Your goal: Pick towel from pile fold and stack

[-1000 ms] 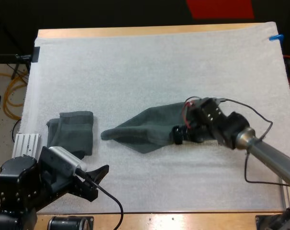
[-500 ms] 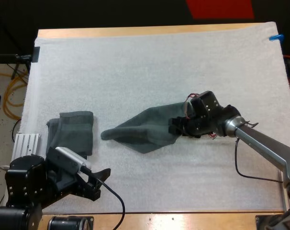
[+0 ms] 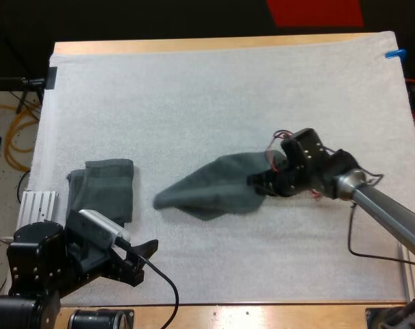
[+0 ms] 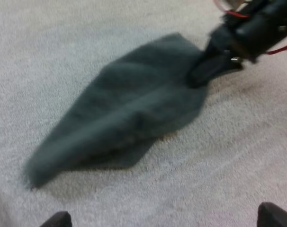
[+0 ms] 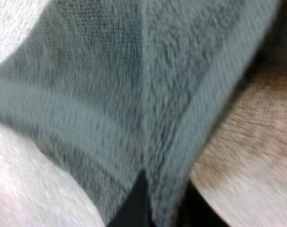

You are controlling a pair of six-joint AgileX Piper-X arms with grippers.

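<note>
Centre-right in the high view, the right gripper (image 3: 259, 185) pinches the right end of the crumpled towel (image 3: 207, 193), its fingertips buried in cloth. The towel lies mid-frame on the white mat (image 3: 194, 103), perhaps partly lifted. At lower left, the left gripper (image 3: 137, 262) hangs wide open below the folded towel (image 3: 106, 188).

The left arm (image 3: 36, 264), at 7 o'clock in the high view, is a cluster of chunky matte-black housings dotted with small bright screw heads. Its left gripper (image 3: 147, 248) carries 2 black tapering fingers with rounded fingertips (image 4: 275, 215). The right arm (image 3: 389, 218), at 4 o'clock, is a smooth silver-grey tube. A rounded grey collar (image 3: 348, 184) joins it to a boxy black wrist block (image 3: 309, 161) marked with tiny pale screw heads. The right gripper (image 3: 259, 184) is black too, with 2 slim fingers.
</note>
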